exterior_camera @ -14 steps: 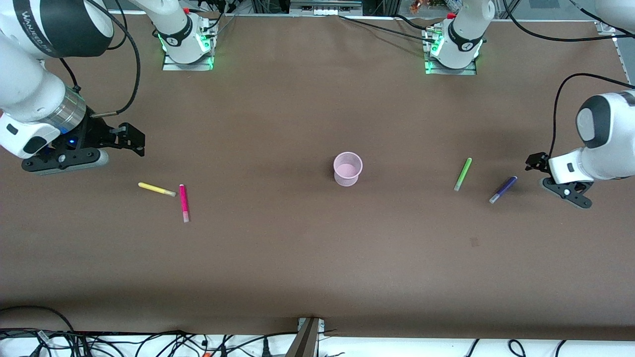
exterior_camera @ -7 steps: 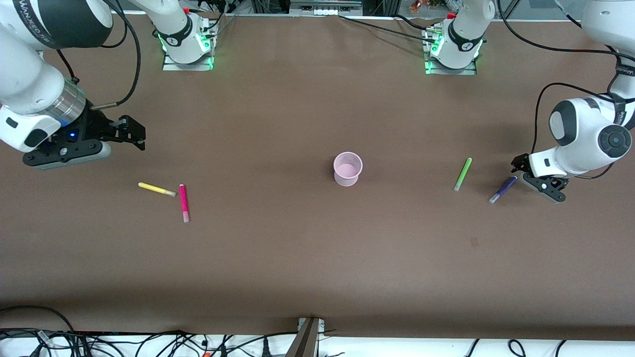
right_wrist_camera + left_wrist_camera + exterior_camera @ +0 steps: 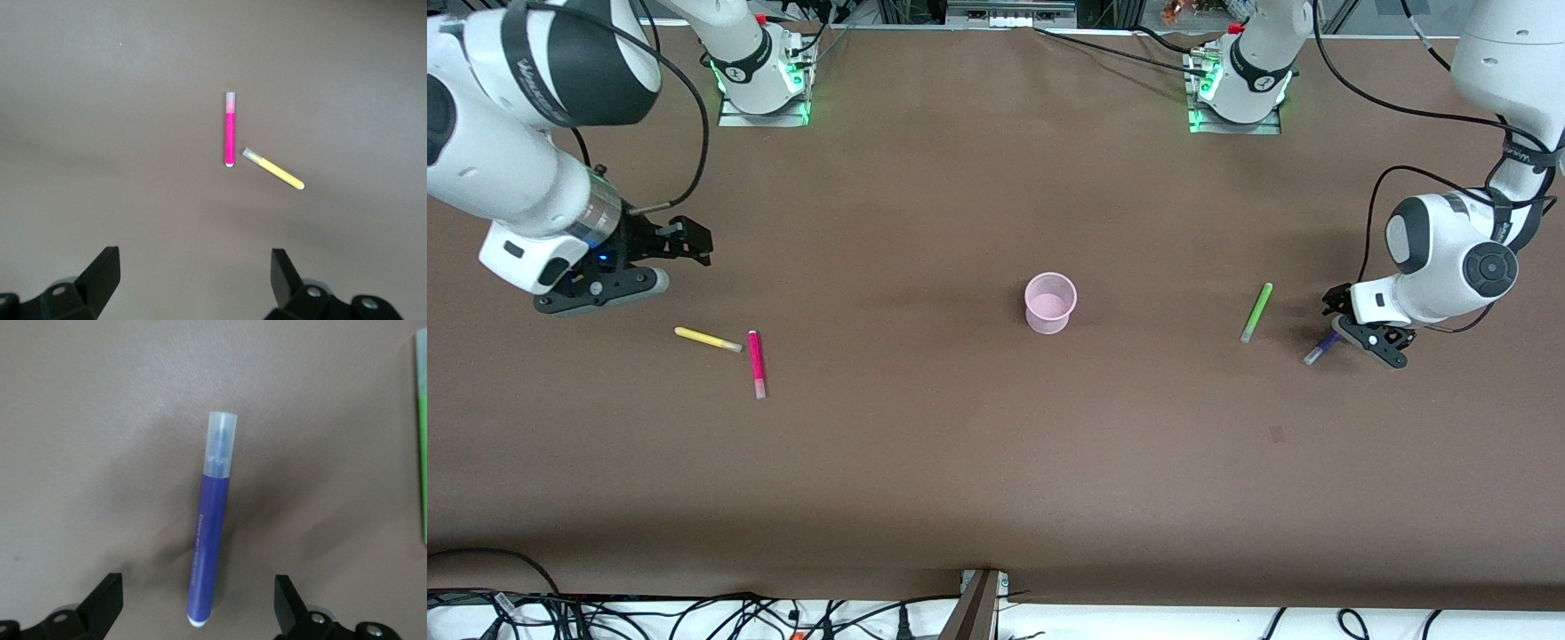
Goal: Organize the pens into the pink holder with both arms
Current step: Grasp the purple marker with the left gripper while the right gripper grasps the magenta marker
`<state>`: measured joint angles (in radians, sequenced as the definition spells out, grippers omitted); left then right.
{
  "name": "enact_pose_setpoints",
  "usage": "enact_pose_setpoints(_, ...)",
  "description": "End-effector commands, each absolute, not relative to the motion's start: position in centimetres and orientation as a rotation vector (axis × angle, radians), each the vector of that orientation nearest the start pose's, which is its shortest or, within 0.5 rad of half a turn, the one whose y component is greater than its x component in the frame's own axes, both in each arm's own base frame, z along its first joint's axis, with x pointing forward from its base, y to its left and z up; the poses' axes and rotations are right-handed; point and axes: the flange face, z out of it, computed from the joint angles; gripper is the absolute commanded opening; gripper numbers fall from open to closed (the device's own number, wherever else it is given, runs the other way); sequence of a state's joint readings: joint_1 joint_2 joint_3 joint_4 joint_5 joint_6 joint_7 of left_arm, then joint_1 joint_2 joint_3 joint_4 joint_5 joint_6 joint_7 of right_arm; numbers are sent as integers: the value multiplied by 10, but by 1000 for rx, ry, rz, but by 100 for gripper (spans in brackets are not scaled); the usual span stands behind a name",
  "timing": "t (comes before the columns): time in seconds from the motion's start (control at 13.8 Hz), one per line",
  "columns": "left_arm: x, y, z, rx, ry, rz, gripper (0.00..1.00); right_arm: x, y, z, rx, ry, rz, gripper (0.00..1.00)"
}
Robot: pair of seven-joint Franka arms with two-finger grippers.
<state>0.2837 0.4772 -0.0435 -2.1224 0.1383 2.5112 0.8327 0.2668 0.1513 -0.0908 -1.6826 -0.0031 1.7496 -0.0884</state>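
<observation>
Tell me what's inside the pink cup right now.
Nothing shows inside the pink cup; only its pale bottom is visible from above. All four pens lie on the table, the purple pen between the open left claw's tips.

Around the pale pink holder (image 3: 1050, 302) lie yellow pen (image 3: 708, 340), magenta pen (image 3: 757, 364), light green pen (image 3: 1256, 312) and purple pen (image 3: 211, 557) on the brown table (image 3: 996, 462).

Pink holder (image 3: 1050, 302) upright, mid surface, open top, nothing visible inside. Yellow pen (image 3: 708, 340) and magenta pen (image 3: 757, 364) lie flat w/ tips close, not touching, twd right arm's end. Green pen (image 3: 1256, 312) and purple pen (image 3: 1320, 348) flat, near each other, twd left arm's end; purple has clear cap.
</observation>
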Motion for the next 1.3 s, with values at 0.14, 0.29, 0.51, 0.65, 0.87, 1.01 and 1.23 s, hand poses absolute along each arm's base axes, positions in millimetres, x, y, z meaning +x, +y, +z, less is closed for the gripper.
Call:
enact_pose_setpoints(0.14,553,134,174,-2911,1130,157,48,576,113,411,-3131,-372,100,99)
enact_pose_setpoints(0.29,552,136,173,-2914,1124,162,44,574,112,370,-3132,-370,80,99)
enact_pose_setpoints(0.51,551,138,174,-2917,1122,168,46,584,114,316,-3138,-368,84,98)
enact_pose_setpoints(0.65,550,139,173,-2919,1120,173,46,589,114,289,-3142,-368,71,97)
enact_pose_setpoints(0.87,550,140,174,-2919,1118,174,44,593,113,255,-3147,-370,56,95)
enact_pose_setpoints(1.01,548,141,174,-2923,1114,190,24,593,109,243,-3149,-367,70,95)
enact_pose_setpoints(1.23,547,140,180,-2932,1113,231,0,593,105,219,-3152,-374,67,92)
